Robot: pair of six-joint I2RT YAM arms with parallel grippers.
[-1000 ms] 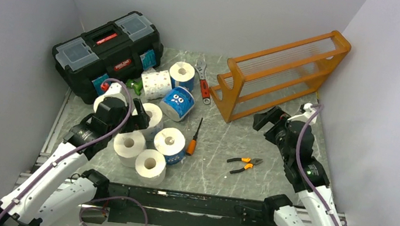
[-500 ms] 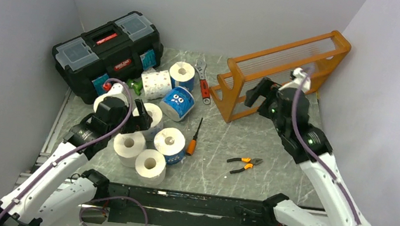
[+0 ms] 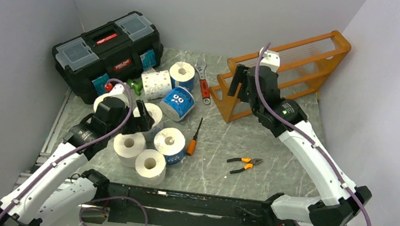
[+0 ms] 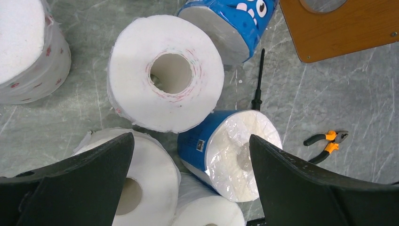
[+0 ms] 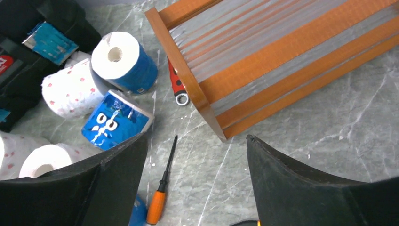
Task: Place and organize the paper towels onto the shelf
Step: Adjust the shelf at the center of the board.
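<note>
Several paper towels lie grouped left of centre: white rolls (image 3: 129, 145) (image 3: 150, 165), a blue-wrapped one (image 3: 171, 143), and one with cartoon eyes (image 3: 177, 103). My left gripper (image 3: 142, 118) hangs open just above them. In the left wrist view its jaws (image 4: 190, 136) straddle the blue-wrapped roll (image 4: 235, 150) without touching it, and a white roll (image 4: 165, 73) lies beyond. The shelf (image 3: 286, 72) lies tipped at the back right, holding nothing. My right gripper (image 3: 237, 86) is raised over the shelf's left end, open and holding nothing (image 5: 196, 137). The shelf's slats (image 5: 282, 56) show ahead of it.
A black toolbox (image 3: 107, 52) stands at the back left. A red wrench (image 3: 204, 84) lies beside the shelf's left end. An orange-handled screwdriver (image 3: 194, 137) and orange pliers (image 3: 243, 164) lie in the middle. Grey walls close in on three sides.
My right arm has risen and swung left, from in front of the shelf to above its left end, and its jaws have narrowed slightly. The left arm and the rolls have not moved.
</note>
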